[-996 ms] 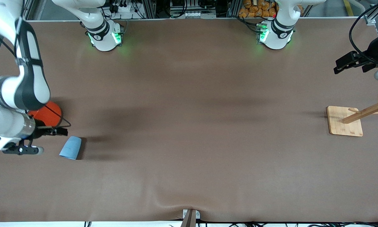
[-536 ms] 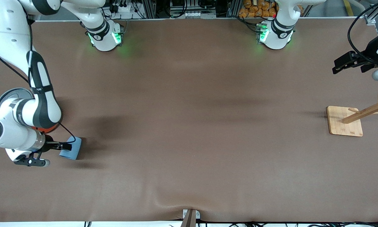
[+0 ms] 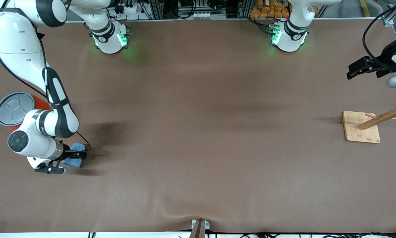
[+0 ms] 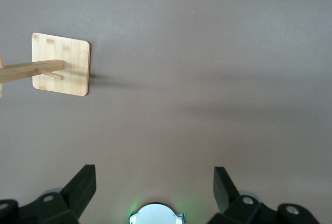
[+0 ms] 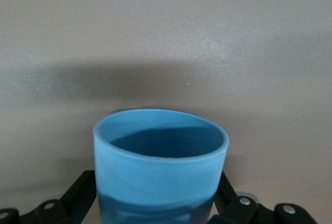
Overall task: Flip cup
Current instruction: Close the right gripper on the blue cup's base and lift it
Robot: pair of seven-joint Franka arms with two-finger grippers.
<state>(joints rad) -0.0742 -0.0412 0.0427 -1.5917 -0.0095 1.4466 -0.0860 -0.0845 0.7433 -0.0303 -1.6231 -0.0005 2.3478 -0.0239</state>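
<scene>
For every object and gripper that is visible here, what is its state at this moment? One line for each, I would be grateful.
cup: lying on its side on the table, between the right gripper's fingers.
right gripper: low at the table, fingers on both sides of the cup, not fully shut.
left gripper: open, empty, waiting above the left arm's end of the table.
orange can: upright, lid closed.
wooden rack: standing on its base, pegs empty.

Even, fairly bright light falls from overhead on the brown bench (image 3: 198, 148), leaving soft, blurred shadows: a dark patch beside the right arm's tool (image 3: 73, 154) and a faint band across the middle. Green lamps at the 2 arm bases tint the surface near them. In the right wrist view the cup (image 5: 161, 167) looks sharp, with a broad dim shadow lying above it.
</scene>
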